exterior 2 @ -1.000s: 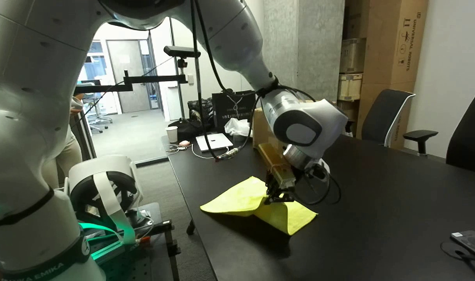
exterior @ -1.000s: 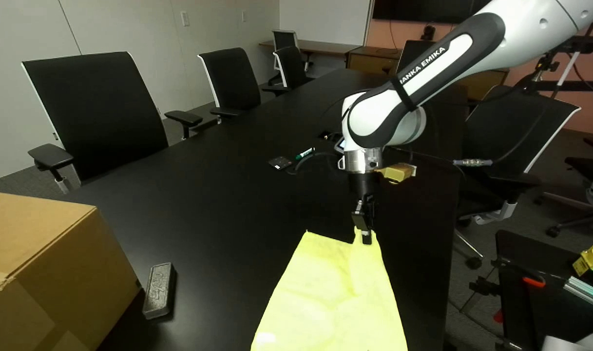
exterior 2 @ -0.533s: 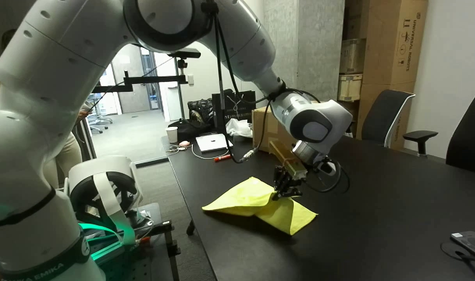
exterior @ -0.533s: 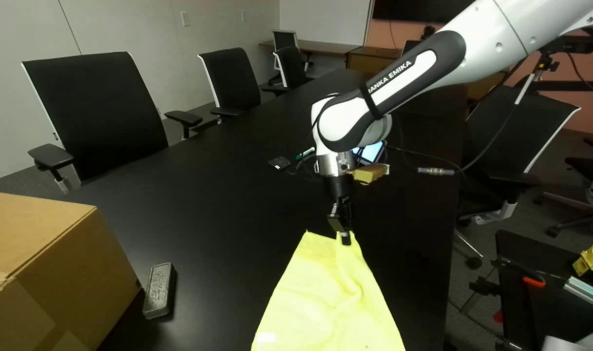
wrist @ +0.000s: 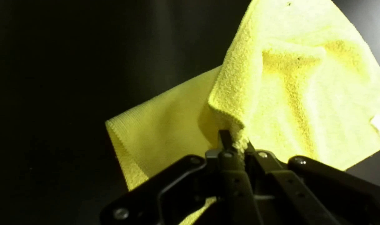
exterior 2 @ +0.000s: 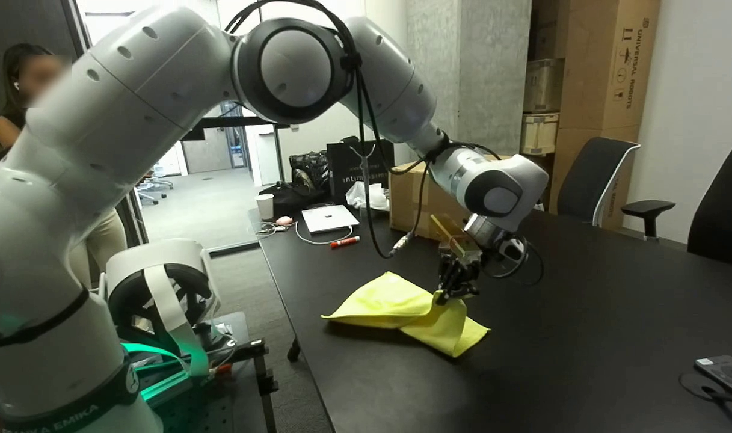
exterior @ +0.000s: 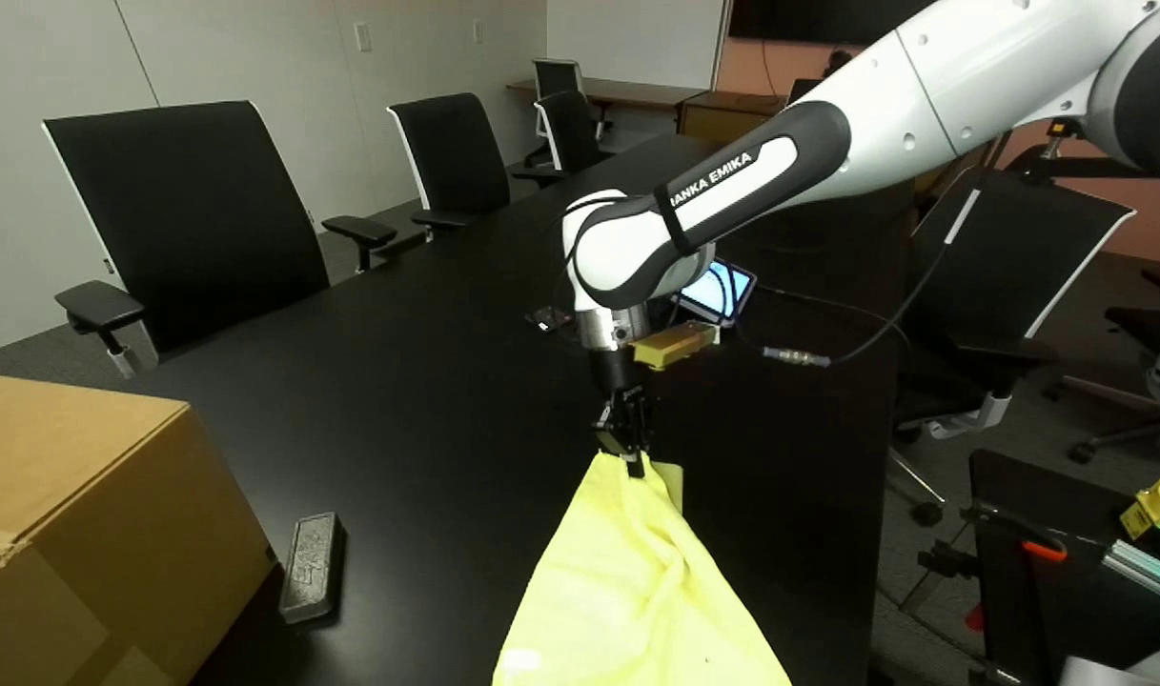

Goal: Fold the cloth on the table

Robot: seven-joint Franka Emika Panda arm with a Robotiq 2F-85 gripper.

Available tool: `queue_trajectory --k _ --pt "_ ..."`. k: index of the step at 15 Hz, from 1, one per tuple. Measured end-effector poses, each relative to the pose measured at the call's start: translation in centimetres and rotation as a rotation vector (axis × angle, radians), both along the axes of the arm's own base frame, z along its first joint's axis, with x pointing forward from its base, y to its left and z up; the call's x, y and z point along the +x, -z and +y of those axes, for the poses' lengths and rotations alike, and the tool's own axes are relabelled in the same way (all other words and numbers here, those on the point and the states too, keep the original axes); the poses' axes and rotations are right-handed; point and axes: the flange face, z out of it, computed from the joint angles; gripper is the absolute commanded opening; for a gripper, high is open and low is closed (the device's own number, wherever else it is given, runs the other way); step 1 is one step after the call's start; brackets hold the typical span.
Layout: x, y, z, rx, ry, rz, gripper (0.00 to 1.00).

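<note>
The yellow cloth [exterior: 608, 581] lies on the black table [exterior: 398, 448]. It also shows in an exterior view [exterior 2: 384, 304] and in the wrist view [wrist: 289, 103]. My gripper [wrist: 236, 140] is shut on a bunched edge of the cloth. In the wrist view this pinched part is lifted and lies over a flatter part of the cloth [wrist: 174, 118], which sticks out to the left. In both exterior views the gripper [exterior: 634, 465] [exterior 2: 444, 297] points down, with its fingertips low over the table. Part of the lower layer is hidden under the raised fold.
A cardboard box [exterior: 84, 534] and a dark oblong block [exterior: 313, 567] stand on the table. A device with a lit screen [exterior: 718, 291] lies behind the arm. A laptop [exterior 2: 329, 218], a red marker [exterior 2: 344, 242], a white cup [exterior 2: 265, 206] and a dark handset [exterior 2: 726, 374] also lie around.
My gripper has moved across the cloth, leftward in an exterior view and rightward in an exterior view. It has drawn the held edge along, so the cloth now overlaps itself, with deeper creases.
</note>
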Motion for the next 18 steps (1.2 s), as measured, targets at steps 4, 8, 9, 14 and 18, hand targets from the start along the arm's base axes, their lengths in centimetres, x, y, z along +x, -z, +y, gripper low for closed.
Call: queue_trajectory --k 4,8,9,14,18 --pt "2.1 0.4 -0.1 -0.040 0.083 -0.014 0.08" --pt "3.4 1.3 -0.9 -0.072 0.150 -0.020 0.44" --pt "3.6 1.5 -1.0 -0.076 0.159 -0.022 0.51" --pt "4.4 1.0 -1.2 -0.072 0.178 -0.055 0.88" --pt "4.3 1.1 -0.8 -0.055 0.169 -0.056 1.00"
